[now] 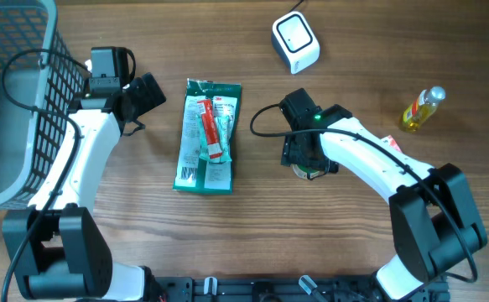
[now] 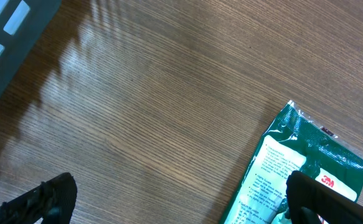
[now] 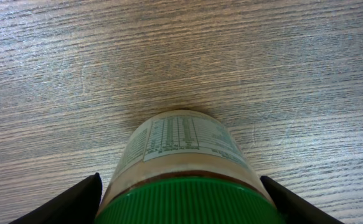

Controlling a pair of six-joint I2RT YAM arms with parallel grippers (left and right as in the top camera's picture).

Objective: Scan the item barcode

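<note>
A jar (image 3: 181,149) with a green ribbed lid (image 3: 187,202) and a printed label stands on the wooden table, mostly hidden under my right arm in the overhead view. My right gripper (image 3: 180,200) straddles the lid from above, one black finger (image 3: 75,202) on each side and very close to it; I see no firm squeeze. My left gripper (image 2: 181,205) hovers open over bare wood, its right finger (image 2: 321,199) above the top edge of a green packet (image 2: 293,168). A white barcode scanner (image 1: 295,42) sits at the back of the table.
The green packet (image 1: 208,134) with a red tube lies flat between the arms. A grey mesh basket (image 1: 9,101) fills the left side. A small yellow oil bottle (image 1: 422,109) stands at the right.
</note>
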